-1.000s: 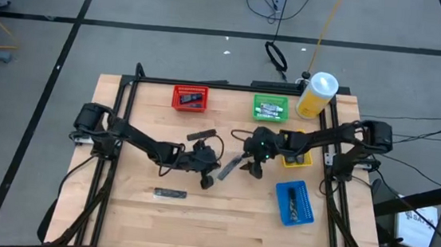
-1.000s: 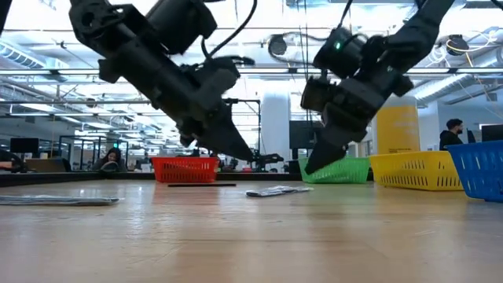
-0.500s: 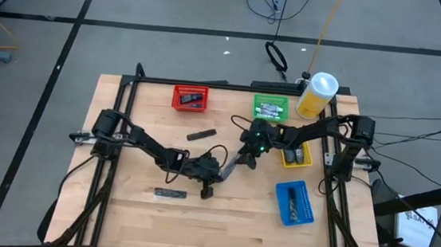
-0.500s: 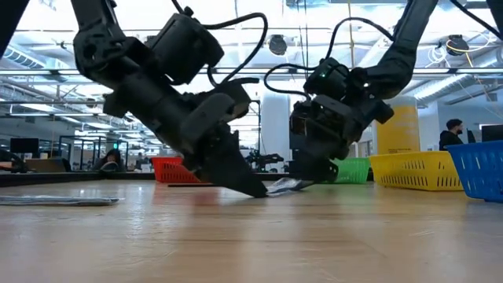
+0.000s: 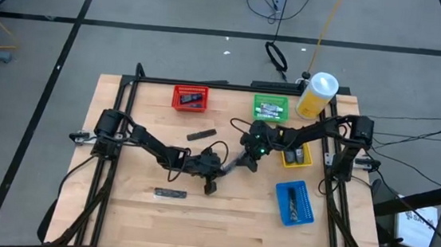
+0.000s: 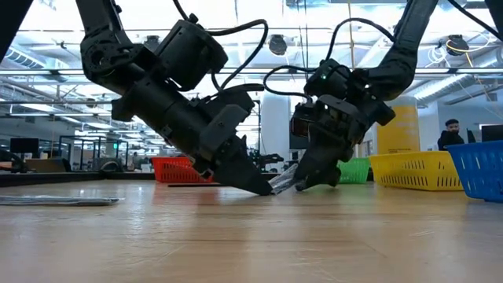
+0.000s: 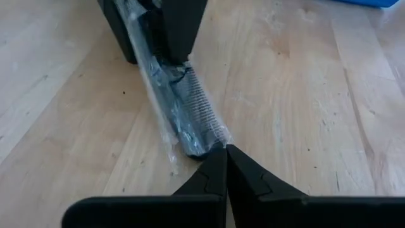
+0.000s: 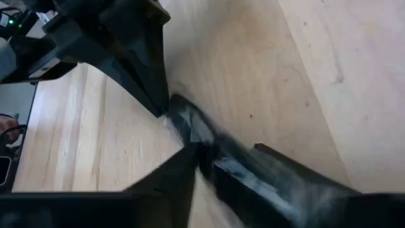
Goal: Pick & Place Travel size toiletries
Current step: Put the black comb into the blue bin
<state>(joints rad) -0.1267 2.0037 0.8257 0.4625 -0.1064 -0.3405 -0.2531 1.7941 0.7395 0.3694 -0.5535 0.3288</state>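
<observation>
On your wooden counter (image 5: 220, 219), a slim dark comb in a clear wrapper (image 7: 180, 107) lies near the middle, its long axis running diagonally between the two arms. Your left end effector (image 7: 226, 151) is clenched shut, its tip touching the wrapper's end nearest the left arm. Your right end effector (image 6: 301, 182) is closing around the opposite end, and that end seems tilted slightly off the counter, though the low view is cluttered. Another dark packet (image 5: 170, 193) lies flat toward the front left; a third (image 5: 201, 135) rests near the red bin (image 5: 190, 98).
</observation>
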